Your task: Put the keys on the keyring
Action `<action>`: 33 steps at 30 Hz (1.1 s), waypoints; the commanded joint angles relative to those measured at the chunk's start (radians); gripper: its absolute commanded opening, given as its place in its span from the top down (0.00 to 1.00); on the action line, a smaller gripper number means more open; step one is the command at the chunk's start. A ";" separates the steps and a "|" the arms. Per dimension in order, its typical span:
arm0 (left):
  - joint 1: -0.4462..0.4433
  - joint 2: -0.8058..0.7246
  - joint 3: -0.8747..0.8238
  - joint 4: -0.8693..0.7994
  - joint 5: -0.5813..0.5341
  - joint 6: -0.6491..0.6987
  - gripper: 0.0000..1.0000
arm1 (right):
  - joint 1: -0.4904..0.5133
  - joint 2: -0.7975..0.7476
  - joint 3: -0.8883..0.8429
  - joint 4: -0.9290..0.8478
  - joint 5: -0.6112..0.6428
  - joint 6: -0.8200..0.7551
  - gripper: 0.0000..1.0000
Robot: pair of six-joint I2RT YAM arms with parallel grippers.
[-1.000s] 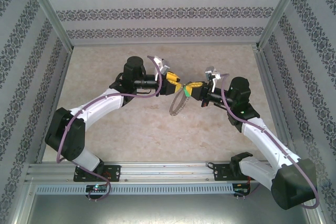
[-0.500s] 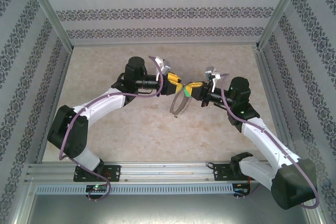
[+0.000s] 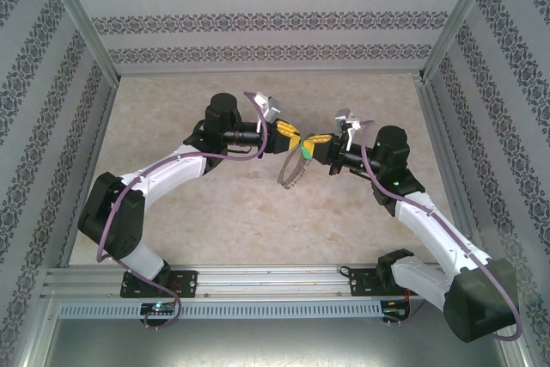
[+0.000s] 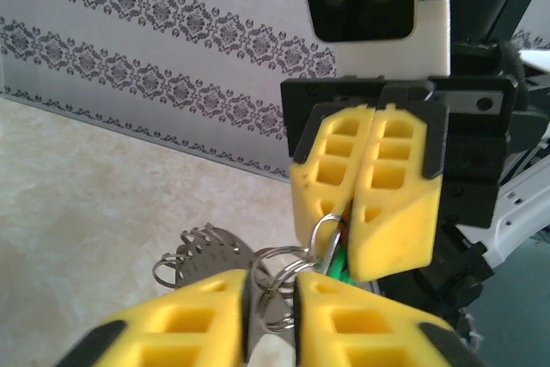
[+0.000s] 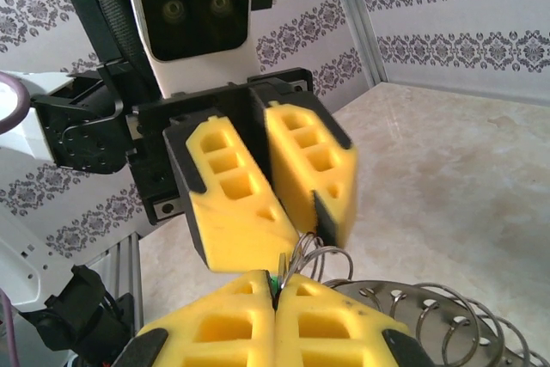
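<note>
Left wrist view, near to far. Left gripper [image 4: 272, 290]: jaws nearly together, with small wire loops of the keyring [image 4: 206, 251] standing in the slit between its fingers; whether they pinch the wire cannot be told. The ring's fringed rim hangs just beside these fingertips. Directly ahead, tip to tip, right gripper [image 4: 345, 251]: clenched on the green key [image 4: 338, 266], which protrudes at its fingertips beside a loop. Beyond, marbled table [image 4: 77, 186] and patterned wall [image 4: 172, 40].

Grey keyring [image 3: 291, 171], fringed, hanging tilted in midair, tiny green key [image 4: 338, 266] at its top.
</note>
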 commanded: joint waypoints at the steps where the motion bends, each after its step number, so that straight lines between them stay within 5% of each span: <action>1: -0.014 0.007 0.010 0.096 0.047 -0.026 0.89 | -0.006 -0.001 0.033 0.052 -0.011 -0.001 1.00; 8: -0.019 0.001 0.005 0.086 0.056 -0.020 0.99 | -0.013 -0.005 0.030 0.052 -0.005 -0.002 1.00; 11: -0.021 0.002 0.003 0.071 0.057 -0.017 0.81 | -0.015 -0.003 0.033 0.052 -0.005 0.000 1.00; 13: -0.024 0.002 0.003 0.065 0.060 -0.014 0.80 | -0.015 -0.005 0.034 0.052 -0.003 0.000 1.00; 18: -0.034 0.011 0.015 0.024 0.065 0.014 0.84 | -0.014 -0.006 0.034 0.052 -0.002 0.002 1.00; 23: -0.038 0.007 0.012 0.017 0.059 0.024 1.00 | -0.018 -0.011 0.030 0.049 0.007 0.001 1.00; 33: -0.037 -0.031 -0.022 0.069 0.015 0.015 1.00 | -0.055 -0.015 0.014 0.035 0.037 0.002 1.00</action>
